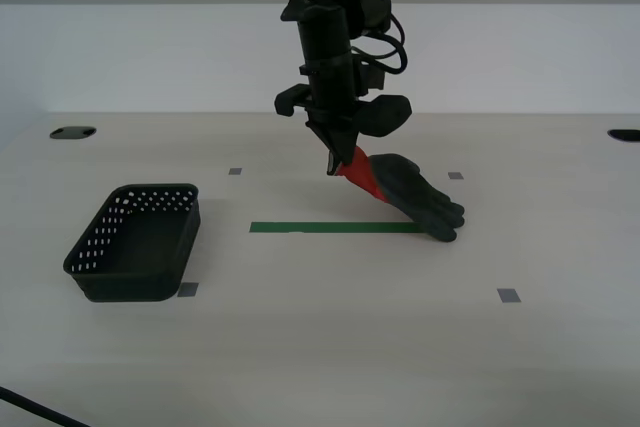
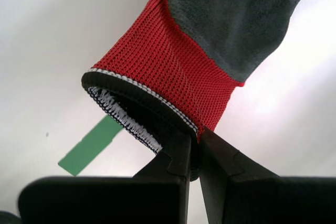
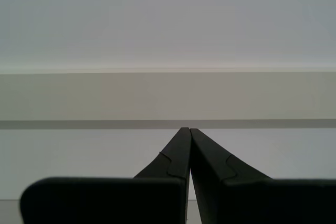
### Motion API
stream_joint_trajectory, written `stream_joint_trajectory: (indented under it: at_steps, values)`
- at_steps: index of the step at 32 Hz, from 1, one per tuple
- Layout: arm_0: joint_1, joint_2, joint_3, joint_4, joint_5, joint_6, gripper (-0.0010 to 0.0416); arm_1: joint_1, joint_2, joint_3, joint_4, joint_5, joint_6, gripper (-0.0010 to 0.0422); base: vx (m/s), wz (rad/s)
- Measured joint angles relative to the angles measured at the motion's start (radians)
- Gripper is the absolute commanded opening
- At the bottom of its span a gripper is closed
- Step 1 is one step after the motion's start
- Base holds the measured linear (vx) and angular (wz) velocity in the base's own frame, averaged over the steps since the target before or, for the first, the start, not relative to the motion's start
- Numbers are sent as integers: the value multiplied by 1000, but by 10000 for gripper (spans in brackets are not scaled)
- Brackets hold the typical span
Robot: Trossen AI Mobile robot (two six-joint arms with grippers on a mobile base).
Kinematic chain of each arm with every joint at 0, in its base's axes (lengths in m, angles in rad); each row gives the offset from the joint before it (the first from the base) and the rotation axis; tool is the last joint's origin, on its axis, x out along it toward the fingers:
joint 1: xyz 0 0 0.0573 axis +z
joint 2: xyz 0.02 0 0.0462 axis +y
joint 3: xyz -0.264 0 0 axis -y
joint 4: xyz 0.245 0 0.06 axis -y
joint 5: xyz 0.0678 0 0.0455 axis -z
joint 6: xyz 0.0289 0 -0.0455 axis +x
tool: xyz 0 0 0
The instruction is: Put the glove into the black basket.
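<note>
1. Your second gripper (image 1: 334, 165) hangs from its arm over the middle of the worktop (image 1: 330, 347), its jaws pinched on the red wrist of the glove (image 1: 405, 192).
2. Up close in the second wrist view, that gripper (image 2: 194, 142) bites the cuff edge of the glove (image 2: 210, 40), just where the black-and-white trim meets the red knit.
3. The glove slopes down from the jaws toward the exterior view's right, cuff raised, dark grey fingers low at the worktop; whether they touch it cannot be told.
4. A green tape strip (image 1: 335, 228) runs along the worktop below the glove, its end passing under the fingertips; the strip (image 2: 92, 145) also shows past the open cuff in the second wrist view.
5. The basket (image 1: 135, 244) stands on the worktop at the exterior view's left, well apart from the glove.
6. Your first gripper (image 3: 188, 132) has its jaws closed tip to tip on nothing, facing a pale wall; it does not show in the exterior view.
</note>
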Motion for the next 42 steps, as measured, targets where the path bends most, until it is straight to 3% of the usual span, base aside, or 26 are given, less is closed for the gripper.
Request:
stream_joint_trajectory:
  at_steps: [13, 20, 25, 27, 32, 34, 38, 42]
  values:
    - [0, 0, 0, 0, 0, 0, 0, 13, -254, -107, -46, -5, 27, -1, 0, 0]
    - [1, 0, 0, -10, 0, 0, 1, 26, -508, -251, -61, -16, 25, -1, 0, 0]
    - [0, 0, 0, -20, 0, 0, 0, 69, -770, -372, -80, -34, -13, -1, 0, 0]
    - [0, 0, 0, -25, 0, 0, 1, 93, -833, -380, -117, -72, -19, -1, 0, 0]
    - [0, 0, 0, -47, 0, 0, 0, 206, -1012, -381, -204, -276, -18, -1, 0, 0]
    - [1, 0, 0, -50, 0, 0, 1, 292, -1032, -384, -279, -333, -10, -1, 0, 0]
    - [0, 0, 0, -50, 0, 0, 0, 376, -1028, -438, -271, -340, -3, -1, 0, 0]
    - [1, 0, 0, -51, 0, 0, 1, 457, -1016, -634, -141, -322, 4, -1, 0, 0]
